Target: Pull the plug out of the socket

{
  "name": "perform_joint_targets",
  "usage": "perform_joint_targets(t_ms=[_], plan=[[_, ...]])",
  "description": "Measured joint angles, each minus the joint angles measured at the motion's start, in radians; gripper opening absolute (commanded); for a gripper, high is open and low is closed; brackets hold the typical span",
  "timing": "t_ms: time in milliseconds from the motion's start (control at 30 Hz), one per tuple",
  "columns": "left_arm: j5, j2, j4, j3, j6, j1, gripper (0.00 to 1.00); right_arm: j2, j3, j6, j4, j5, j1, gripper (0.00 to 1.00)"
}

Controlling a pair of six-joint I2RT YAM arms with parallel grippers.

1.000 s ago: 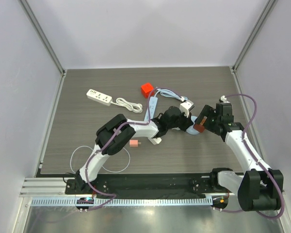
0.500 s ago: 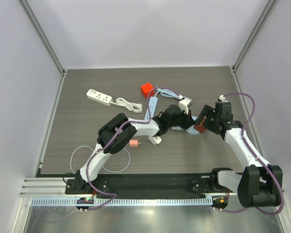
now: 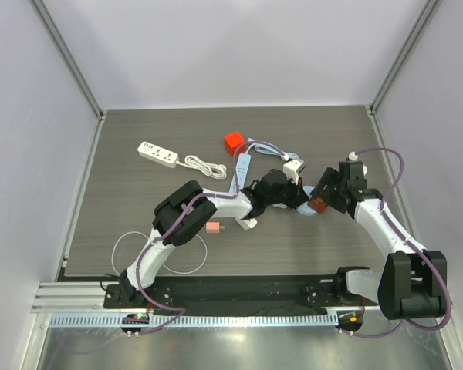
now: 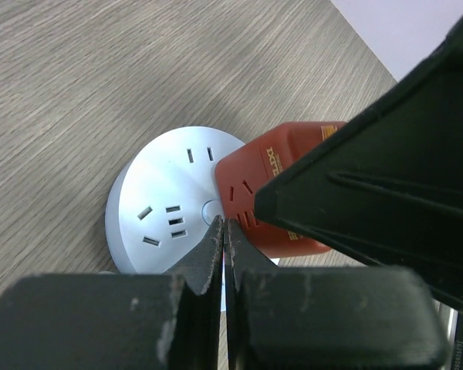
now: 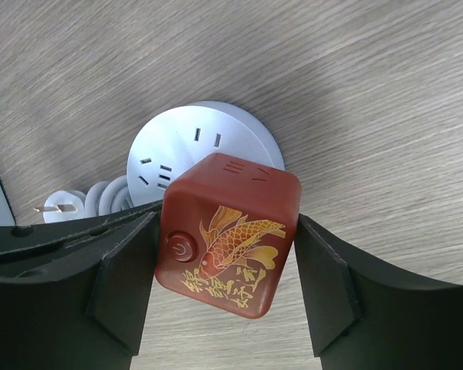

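Note:
A round pale blue socket [image 4: 170, 200] lies on the dark wood table; it also shows in the right wrist view [image 5: 193, 150] and, mostly hidden under the grippers, in the top view [image 3: 308, 211]. A red cube plug [image 5: 228, 247] with a gold fish print sits over its edge, tilted [image 4: 270, 208]. I cannot tell whether its pins are still in the socket. My right gripper [image 5: 228, 258] is closing on the plug's sides [image 3: 318, 203]. My left gripper [image 4: 222, 227] is shut, its tips on the socket's face right beside the plug.
A white power strip [image 3: 157, 153] lies at the back left. A red cube [image 3: 233, 142] and a pale strip [image 3: 243, 164] sit behind the grippers, a white adapter beside the left arm. A pink piece [image 3: 214, 227] lies beside the left arm. A white pronged plug [image 5: 58, 208] with coiled cord lies by the socket.
The right wrist has shifted slightly back and left as its gripper closes on the plug. The left gripper stays on the socket, nearly still.

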Motion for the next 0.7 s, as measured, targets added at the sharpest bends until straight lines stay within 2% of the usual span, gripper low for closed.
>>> perform_joint_targets(t_ms=[333,700], plan=[[-0.019,0.000,-0.010,0.002,-0.001,0.001,0.00,0.026,0.027,0.055,-0.014,0.092,0.061,0.66],[-0.023,0.000,-0.018,0.002,-0.005,-0.002,0.00,0.068,0.097,0.076,-0.126,0.128,0.084,0.67]])
